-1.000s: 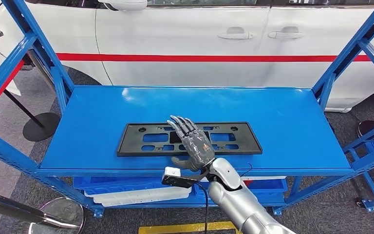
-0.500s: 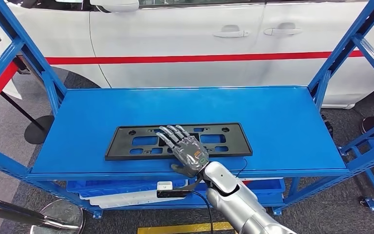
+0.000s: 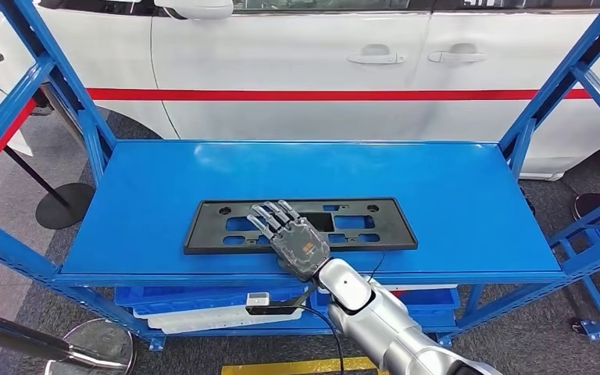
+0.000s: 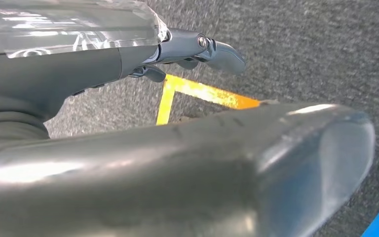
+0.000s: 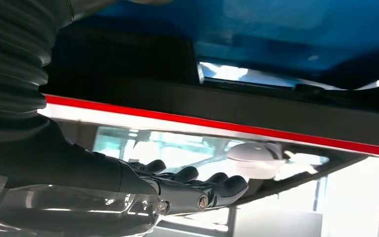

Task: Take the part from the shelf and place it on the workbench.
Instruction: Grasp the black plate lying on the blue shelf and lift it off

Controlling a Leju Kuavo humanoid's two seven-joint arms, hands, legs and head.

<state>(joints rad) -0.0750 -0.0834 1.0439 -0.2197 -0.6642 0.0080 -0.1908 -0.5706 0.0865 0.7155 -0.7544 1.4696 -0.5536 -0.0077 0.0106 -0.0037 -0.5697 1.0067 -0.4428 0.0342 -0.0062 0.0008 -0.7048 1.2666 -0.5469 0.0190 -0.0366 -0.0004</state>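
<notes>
Nearest you, the right arm comes up from the bottom edge and its right hand lies over the near edge of the part, fingers stretched flat and spread across the middle of it. The hand grips nothing; whether its palm actually presses on the part you cannot tell. In the left wrist view, the left hand hangs over grey floor with a yellow line, fingers open and nearly straight and holding nothing.

Look at the part itself: a flat, long black plastic frame, rectangular, with a raised rim, several rectangular cut-outs along its length and small round holes near its corners. It lies flat on the top deck of the blue shelf, near the front edge and about midway between left and right, its long side running parallel to that edge.

Below the deck, pale flat pieces rest in blue trays. Beyond the shelf stands a white car with a red stripe along its doors.
</notes>
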